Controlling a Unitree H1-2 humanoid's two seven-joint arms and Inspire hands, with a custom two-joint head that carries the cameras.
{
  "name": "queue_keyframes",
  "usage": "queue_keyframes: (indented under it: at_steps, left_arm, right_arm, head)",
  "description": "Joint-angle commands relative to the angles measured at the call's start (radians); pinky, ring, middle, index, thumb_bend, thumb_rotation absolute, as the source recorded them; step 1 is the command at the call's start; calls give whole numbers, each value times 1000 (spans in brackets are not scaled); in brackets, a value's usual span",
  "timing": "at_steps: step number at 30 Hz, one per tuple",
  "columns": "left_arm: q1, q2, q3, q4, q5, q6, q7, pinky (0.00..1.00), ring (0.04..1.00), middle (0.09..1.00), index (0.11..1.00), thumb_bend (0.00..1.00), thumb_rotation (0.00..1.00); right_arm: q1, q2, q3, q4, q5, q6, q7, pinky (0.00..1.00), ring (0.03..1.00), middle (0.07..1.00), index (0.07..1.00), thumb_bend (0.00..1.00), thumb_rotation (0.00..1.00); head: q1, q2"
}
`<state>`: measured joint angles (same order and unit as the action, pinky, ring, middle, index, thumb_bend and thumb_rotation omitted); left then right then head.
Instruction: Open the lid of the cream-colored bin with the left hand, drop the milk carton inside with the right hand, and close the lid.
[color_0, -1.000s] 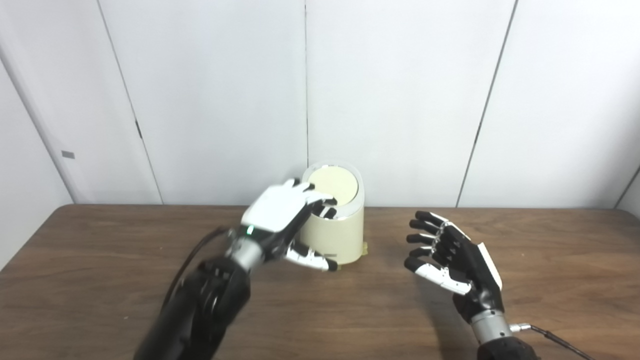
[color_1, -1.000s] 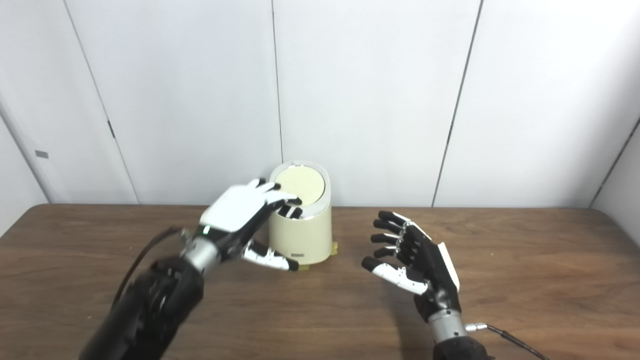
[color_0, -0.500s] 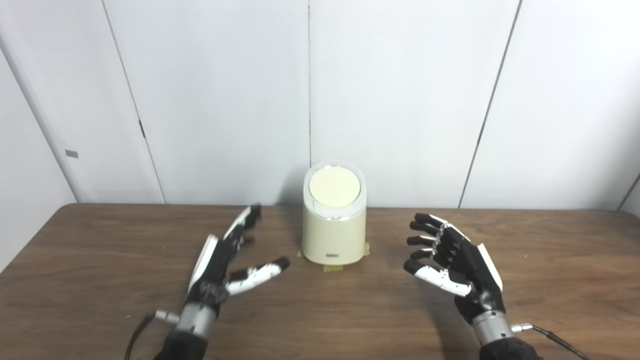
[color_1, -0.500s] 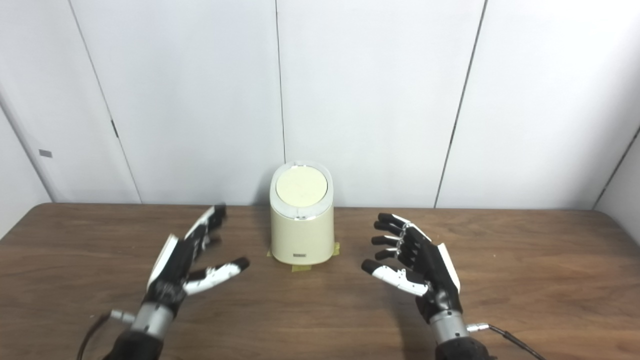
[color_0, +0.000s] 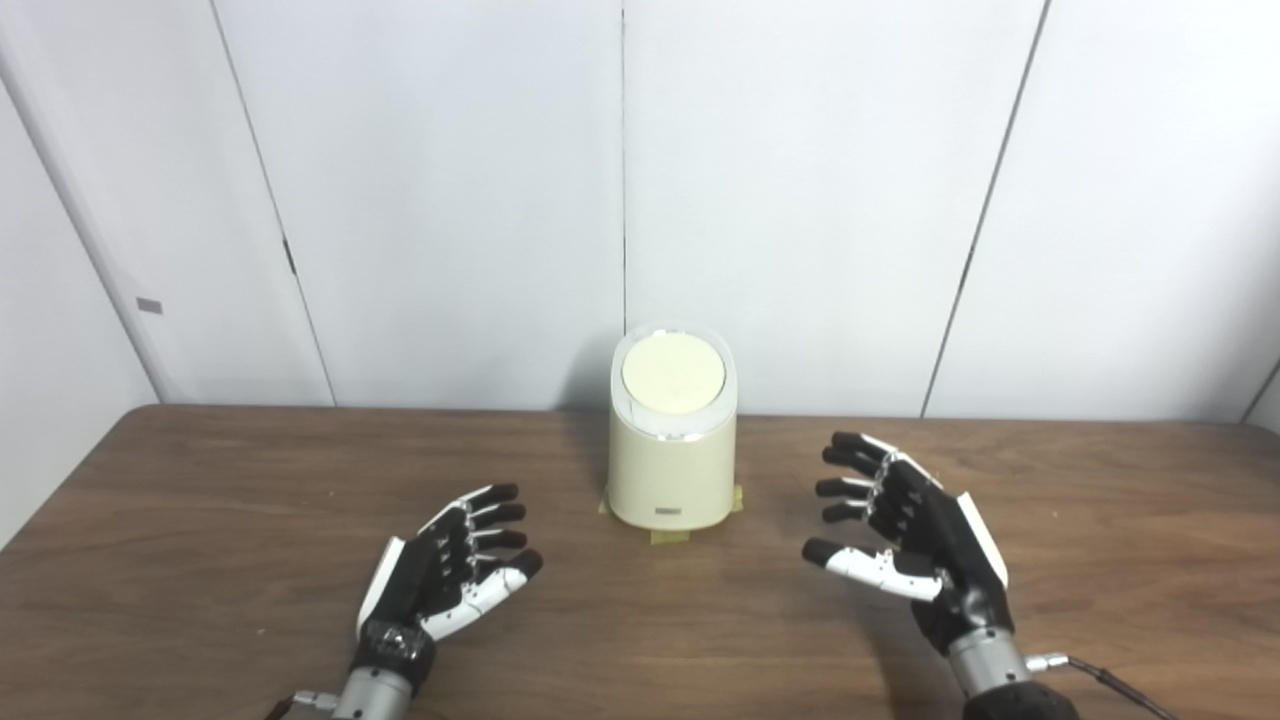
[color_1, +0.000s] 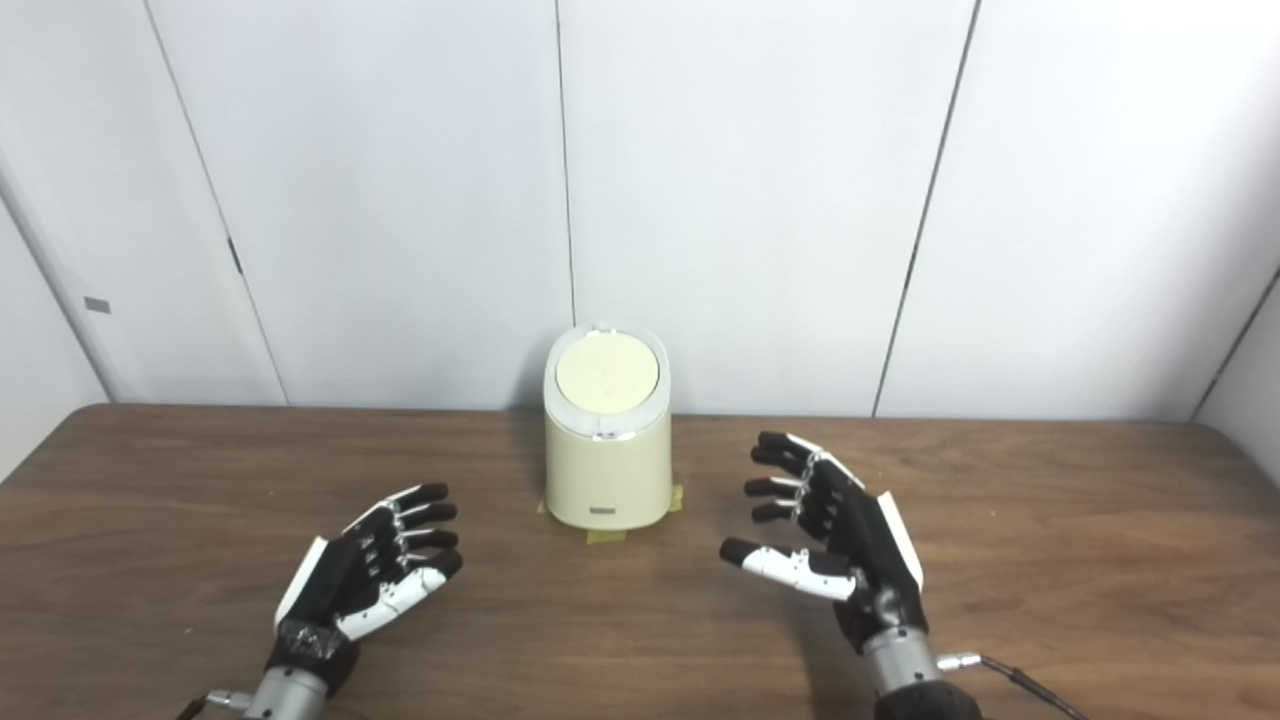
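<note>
The cream-colored bin (color_0: 671, 470) stands at the middle back of the wooden table (color_0: 200, 520), its round lid (color_0: 673, 376) down and flat. My left hand (color_0: 452, 573) hovers at the front left, palm turned inward, fingers spread and holding nothing, well apart from the bin. To the bin's right my right hand (color_0: 912, 537) hovers open, palm facing left, also empty. No milk carton shows in either view.
Small strips of yellowish tape (color_0: 668, 535) sit under the bin's base. White wall panels (color_0: 800, 200) rise directly behind the table's far edge. A cable (color_0: 1110, 680) trails from my right wrist at the bottom right.
My left hand has left the bin's lid and drawn back down to the front left of the table. The lid stays shut. My right hand has barely shifted.
</note>
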<state>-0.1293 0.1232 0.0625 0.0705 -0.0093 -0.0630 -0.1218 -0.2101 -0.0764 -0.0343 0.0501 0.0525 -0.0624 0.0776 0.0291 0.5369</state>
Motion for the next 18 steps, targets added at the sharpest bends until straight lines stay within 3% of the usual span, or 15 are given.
queue_keyframes:
  at_steps: [1,7,18]
  left_arm:
    - [-24,9,2,-33,-13,-32,5,577,708,781,800,766,294]
    - [-20,15,-5,-59,-15,-23,-4,582,719,791,813,745,277]
    - [-14,9,-10,-73,-23,-15,-2,603,716,789,806,757,263]
  right_arm:
    - [-31,0,2,-36,0,-19,-2,562,668,772,768,772,151]
    - [-28,-1,3,-50,-5,-12,-7,594,680,774,782,783,189]
    - [-27,13,3,-63,23,7,-1,559,669,773,763,786,149]
  head:
    - [-2,1]
    - [-4,9]
    - [-8,11]
